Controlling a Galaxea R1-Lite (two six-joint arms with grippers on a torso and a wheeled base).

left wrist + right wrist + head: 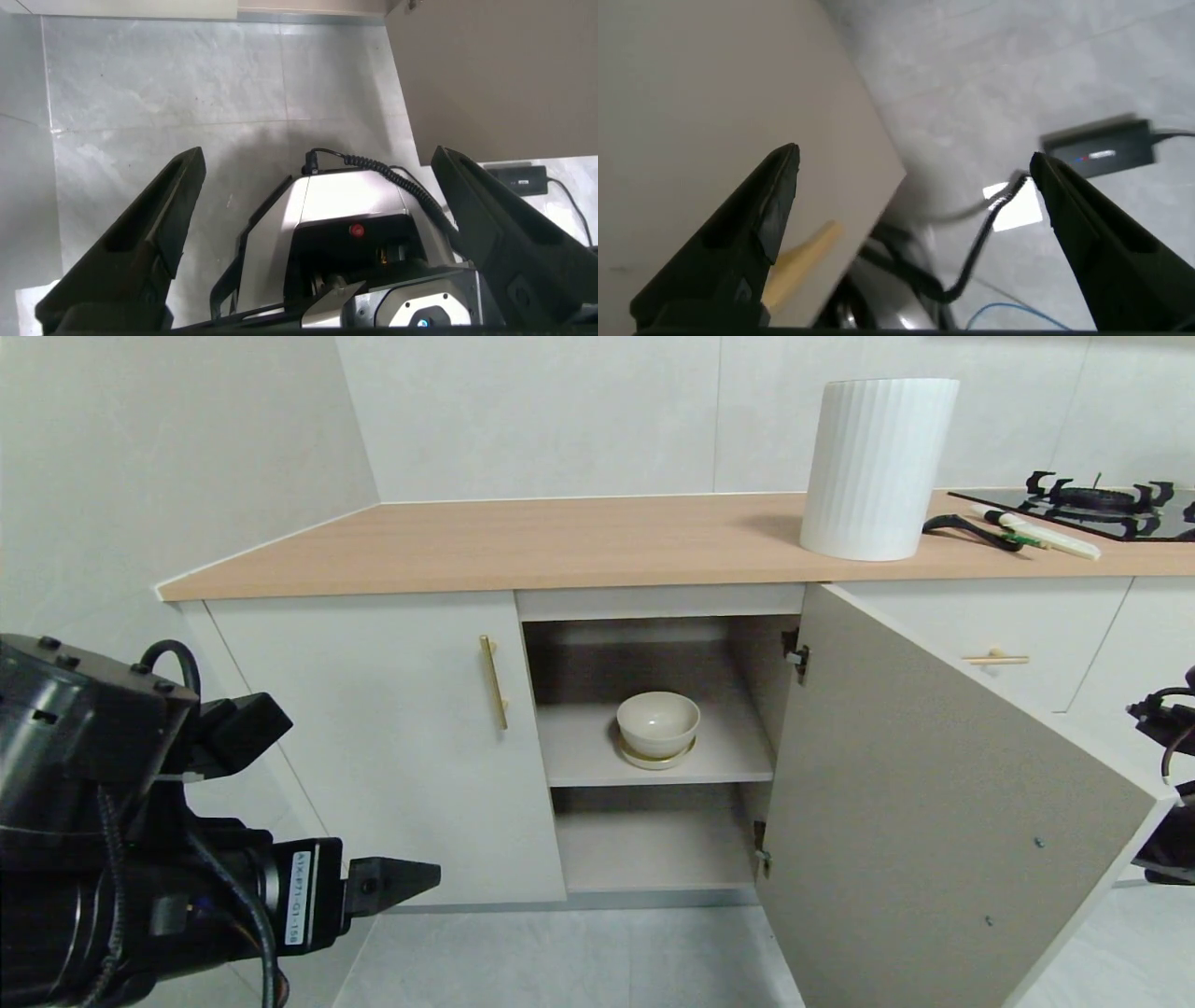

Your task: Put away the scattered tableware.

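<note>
So, head view first: the bowl (657,721) sits mouth-up on a small plate (656,761) on the upper shelf (579,747) of the open cabinet, about mid-shelf. It's round, so there's no real long axis.

The cabinet door (934,784) swings out wide on the right. Up on the counter (560,537) stands a tall white ribbed container (876,467). Near it a pale stick-like utensil (1055,541) lies flat, its long axis slanting from the container toward the stove (1097,502), beside a black curved handle (971,527).

The left gripper (401,877) pokes in low on the left, well apart from the cabinet. I can't judge its gap from this angle.

The left wrist view settles it: the fingers are spread wide over the floor tiles (187,93), with a black box (519,175) and its cable farther off.

Right wrist view: the right gripper (915,155) is spread wide too, next to a pale panel (701,103).
</note>
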